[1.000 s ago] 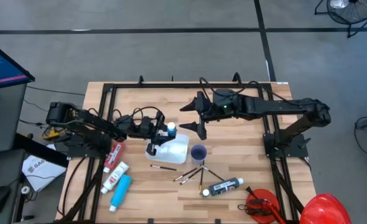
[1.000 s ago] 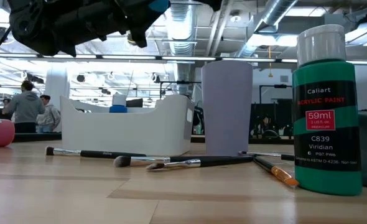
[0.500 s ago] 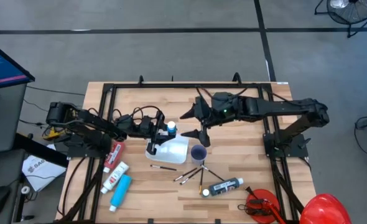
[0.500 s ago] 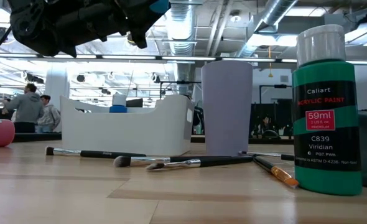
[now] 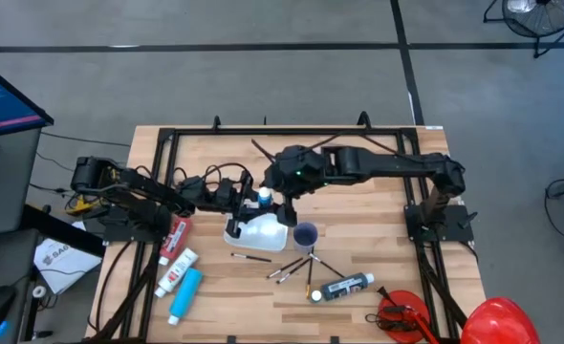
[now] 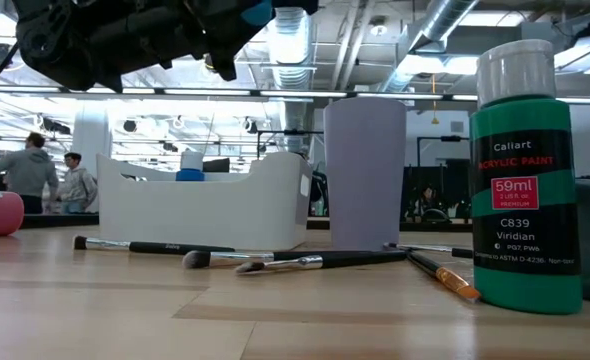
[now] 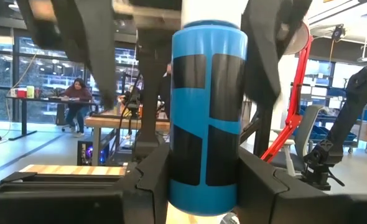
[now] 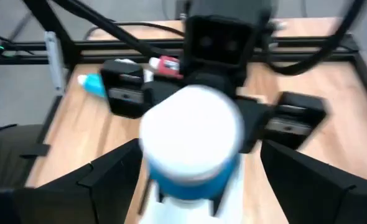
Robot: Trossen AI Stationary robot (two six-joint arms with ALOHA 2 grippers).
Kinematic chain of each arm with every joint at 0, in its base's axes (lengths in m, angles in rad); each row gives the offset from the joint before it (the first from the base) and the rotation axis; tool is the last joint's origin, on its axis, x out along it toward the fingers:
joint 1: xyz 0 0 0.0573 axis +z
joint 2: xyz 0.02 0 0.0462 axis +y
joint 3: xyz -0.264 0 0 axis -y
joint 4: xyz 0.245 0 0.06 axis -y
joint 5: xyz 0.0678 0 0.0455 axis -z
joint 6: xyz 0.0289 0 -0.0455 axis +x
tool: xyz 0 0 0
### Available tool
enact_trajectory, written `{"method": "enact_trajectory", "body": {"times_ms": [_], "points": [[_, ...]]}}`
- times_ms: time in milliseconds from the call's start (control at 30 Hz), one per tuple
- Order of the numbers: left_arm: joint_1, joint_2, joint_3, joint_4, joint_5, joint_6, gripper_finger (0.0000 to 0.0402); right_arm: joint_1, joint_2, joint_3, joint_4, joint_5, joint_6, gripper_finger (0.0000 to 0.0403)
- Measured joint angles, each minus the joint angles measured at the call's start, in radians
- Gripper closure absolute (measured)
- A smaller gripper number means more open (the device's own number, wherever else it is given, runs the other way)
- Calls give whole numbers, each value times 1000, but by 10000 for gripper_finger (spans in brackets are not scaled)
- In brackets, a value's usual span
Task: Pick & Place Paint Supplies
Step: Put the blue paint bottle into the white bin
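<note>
Barely started: left tool (image 5: pixel 247 199) pinches blue white-capped paint bottle (image 5: pixel 263 198) over white plastic bin (image 5: pixel 261 232) mid-surface; right tool (image 5: pixel 284 199) spread around its cap. Tubes (image 5: pixel 177 271), brushes (image 5: pixel 292 270), black bottle (image 5: pixel 342 287) remain near front edge.

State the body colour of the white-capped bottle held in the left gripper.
Light blue with black patches, clearest in the left wrist view.

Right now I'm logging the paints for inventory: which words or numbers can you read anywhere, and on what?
On the green paint bottle, low view:
"Caliart"
"ACRYLIC PAINT"
"59ml"
"C839"
"Viridian"
The small lines under "59ml" and below "Viridian" are too small to read reliably.
The blue bottle in the left gripper shows only black blocks, no text.
The red-and-white tubes carry print too small to read.
</note>
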Motion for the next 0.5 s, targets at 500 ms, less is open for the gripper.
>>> {"method": "enact_trajectory", "body": {"times_ms": [500], "points": [[0, 0, -16, 12, 0, 0, 279, 0, 10, 33, -43, 15, 19, 145]]}}
